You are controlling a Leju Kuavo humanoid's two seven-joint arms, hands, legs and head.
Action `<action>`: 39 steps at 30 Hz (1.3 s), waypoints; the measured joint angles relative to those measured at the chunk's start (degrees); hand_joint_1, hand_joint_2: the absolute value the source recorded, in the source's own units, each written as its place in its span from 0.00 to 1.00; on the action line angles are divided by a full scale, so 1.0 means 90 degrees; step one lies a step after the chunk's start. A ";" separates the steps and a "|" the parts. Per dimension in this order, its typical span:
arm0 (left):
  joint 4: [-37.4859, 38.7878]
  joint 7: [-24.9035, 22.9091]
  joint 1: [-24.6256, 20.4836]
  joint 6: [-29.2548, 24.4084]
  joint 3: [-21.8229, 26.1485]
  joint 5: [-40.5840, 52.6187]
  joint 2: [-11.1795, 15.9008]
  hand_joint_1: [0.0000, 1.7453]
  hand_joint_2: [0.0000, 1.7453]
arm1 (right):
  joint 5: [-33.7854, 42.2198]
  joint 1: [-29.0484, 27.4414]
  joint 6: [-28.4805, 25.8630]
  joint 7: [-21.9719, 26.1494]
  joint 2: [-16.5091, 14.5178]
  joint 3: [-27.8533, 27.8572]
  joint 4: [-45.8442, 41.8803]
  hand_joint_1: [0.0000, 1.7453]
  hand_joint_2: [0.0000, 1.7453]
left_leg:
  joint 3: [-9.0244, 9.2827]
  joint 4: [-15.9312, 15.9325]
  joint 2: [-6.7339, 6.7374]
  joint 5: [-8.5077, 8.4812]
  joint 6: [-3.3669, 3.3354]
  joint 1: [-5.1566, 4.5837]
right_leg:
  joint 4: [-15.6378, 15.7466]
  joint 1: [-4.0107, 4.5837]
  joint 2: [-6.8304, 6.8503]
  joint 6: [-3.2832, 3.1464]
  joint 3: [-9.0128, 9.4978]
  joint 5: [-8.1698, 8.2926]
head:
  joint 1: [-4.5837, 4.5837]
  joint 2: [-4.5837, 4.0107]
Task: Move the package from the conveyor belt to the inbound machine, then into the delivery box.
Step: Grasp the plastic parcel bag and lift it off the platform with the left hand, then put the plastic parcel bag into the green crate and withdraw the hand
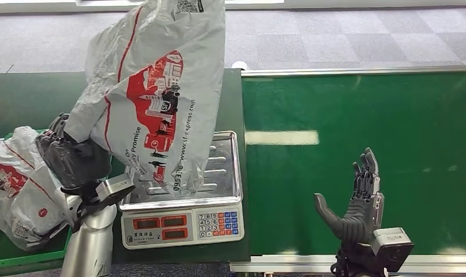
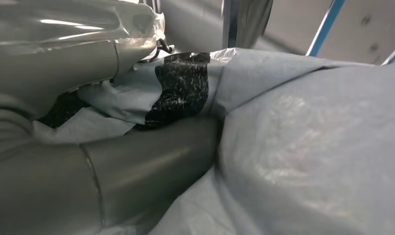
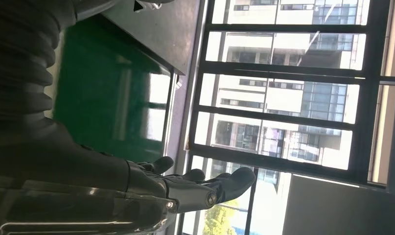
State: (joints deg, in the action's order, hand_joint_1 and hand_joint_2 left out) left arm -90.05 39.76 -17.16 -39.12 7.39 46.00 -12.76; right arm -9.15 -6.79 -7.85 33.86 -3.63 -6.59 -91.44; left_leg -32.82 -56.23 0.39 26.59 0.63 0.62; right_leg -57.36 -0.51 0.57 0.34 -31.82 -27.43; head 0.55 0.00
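A: Head view, entry one. The package point(image 1: 155, 92), a grey plastic mailer bag with red print, is held up above the scale point(image 1: 181, 199) by the left robot hand point(image 1: 74, 158), which is closed on the bag's lower left corner. The bag's lowest edge hangs close over the steel pan; contact cannot be confirmed.

B: Handling properties?

A: The bag is judged soft and limp: it is creased all over and bent along its length. The film looks glossy, so slip within the grip is to be expected. Low weight is inferred, since it is carried by one corner. In the left wrist view, the film of the package point(image 2: 303, 147) is seen bunched against the thumb point(image 2: 151, 171).

B: Best place to take hold?

A: A gathered corner or folded edge is preferred, where bunched film gives purchase. The flat printed face would likely slide.

B: Other hand?

A: The right robot hand point(image 1: 357, 208) is held open and empty over the green conveyor belt point(image 1: 357, 109), fingers spread upward. More bags lie in a green box point(image 1: 22, 257) at the left.
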 joint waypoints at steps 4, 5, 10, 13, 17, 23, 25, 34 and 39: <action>-0.0630 0.0000 0.0066 0.0000 0.0745 0.0601 -0.0193 1.00 0.00 | -0.0012 0.0000 -0.0065 -0.0010 0.0007 -0.0059 0.0062 0.00 1.00 | -0.0001 0.0001 0.0000 0.0000 0.0000 0.0000 | 0.0000 0.0001 0.0000 -0.0001 -0.0002 -0.0001 | 0.0001 0.0000; -0.0749 0.0000 0.0088 0.0000 0.0894 0.0750 -0.0224 1.00 0.00 | -0.0013 -0.0001 -0.0083 -0.0010 0.0010 -0.0069 0.0075 0.00 1.00 | -0.0001 0.0001 0.0000 0.0000 0.0000 0.0000 | 0.0000 0.0001 0.0000 -0.0001 -0.0002 -0.0001 | 0.0001 0.0000; -0.1094 -0.0001 0.0196 0.0002 0.1543 0.1544 -0.0396 1.00 0.00 | -0.0027 -0.0001 -0.0141 -0.0016 0.0017 -0.0085 0.0098 0.00 1.00 | -0.0002 0.0001 0.0000 0.0000 0.0000 0.0000 | 0.0000 0.0000 0.0000 0.0000 -0.0001 -0.0001 | 0.0000 0.0000; -0.1204 0.0000 0.0276 0.0001 0.1822 0.1730 -0.0485 1.00 0.00 | -0.0059 0.0008 -0.0146 -0.0058 0.0017 -0.0084 0.0098 0.00 1.00 | -0.0002 0.0000 0.0001 0.0000 0.0000 -0.0001 | 0.0000 0.0000 0.0000 0.0000 -0.0001 -0.0001 | 0.0000 0.0000; -0.1458 0.0000 0.0425 0.0001 0.2107 0.1530 -0.0521 1.00 0.00 | -0.0090 0.0055 -0.0134 -0.0112 0.0017 -0.0083 0.0115 0.00 1.00 | -0.0002 0.0001 0.0000 0.0000 0.0000 0.0000 | 0.0000 0.0000 0.0000 0.0000 -0.0002 -0.0001 | 0.0000 0.0000; -0.1984 0.0000 0.0691 0.0000 0.2577 0.0868 -0.0522 1.00 0.00 | -0.0090 0.0126 -0.0079 -0.0121 0.0017 -0.0082 0.0195 0.00 1.00 | -0.0004 0.0002 0.0000 0.0001 0.0001 0.0000 | 0.0000 0.0001 0.0001 -0.0001 -0.0004 -0.0003 | 0.0000 0.0000; -0.2118 0.0000 0.0761 0.0000 0.2785 0.0642 -0.0526 1.00 0.00 | -0.0090 0.0128 -0.0074 -0.0115 0.0017 -0.0082 0.0211 0.00 1.00 | -0.0005 0.0003 -0.0001 0.0001 0.0001 0.0000 | 0.0000 0.0000 0.0001 -0.0001 -0.0004 -0.0004 | 0.0000 0.0000; -0.2635 0.0000 0.0887 0.0002 0.3593 -0.0154 -0.0564 1.00 0.00 | -0.0071 0.0164 -0.0049 -0.0069 0.0020 -0.0079 0.0262 0.00 1.00 | -0.0004 0.0003 -0.0001 0.0001 0.0001 0.0000 | 0.0000 0.0000 0.0003 -0.0001 -0.0003 -0.0004 | 0.0001 0.0000; -0.2774 0.0000 0.0894 0.0002 0.3785 -0.0172 -0.0572 1.00 0.00 | -0.0066 0.0191 -0.0045 -0.0044 0.0025 -0.0076 0.0285 0.00 1.00 | -0.0003 0.0002 -0.0002 0.0001 0.0001 0.0000 | 0.0000 0.0000 0.0003 -0.0001 -0.0003 -0.0004 | -0.0001 0.0000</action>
State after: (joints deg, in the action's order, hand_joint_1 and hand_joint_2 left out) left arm -115.01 39.76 -9.12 -39.10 41.45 44.45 -17.91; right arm -9.75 -5.07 -8.25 33.46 -3.40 -7.27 -88.88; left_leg -32.85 -56.21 0.37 26.59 0.64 0.62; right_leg -57.36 -0.51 0.59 0.34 -31.85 -27.46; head 0.54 0.00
